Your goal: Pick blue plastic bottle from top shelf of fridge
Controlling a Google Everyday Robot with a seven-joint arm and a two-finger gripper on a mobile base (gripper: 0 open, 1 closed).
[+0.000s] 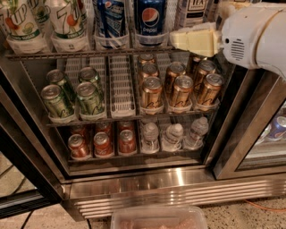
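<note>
Cream-coloured plastic covers the end effector (178,39), which sits at about 1 o'clock in the view and points toward 9 o'clock, in front of the right end of the top shelf (89,53). I cannot tell if it is clenched or released. At 3 o'clock from it is the round white arm (254,38).

A plastic bottle (195,10) stands upright on the top shelf, just at 12 o'clock from the end effector. Only its pale label with the dark "TEA" letters shows, and its foot is hidden behind the end effector. At 9 o'clock from this bottle stand two dark blue Pepsi bottles (147,20), and further toward 9 o'clock the green-labelled 7UP bottles (67,20).

On the rack below, amber cans (181,87) are at 6 o'clock from the end effector, then a white ribbed lane tray (121,87), then green cans (71,91) toward 8 o'clock. The lowest rack carries red cans (103,141) and small clear bottles (172,134) beside them. The fridge (156,192) ends in a ribbed steel panel, and a clear plastic box (158,218) lies at 6 o'clock in the view.
</note>
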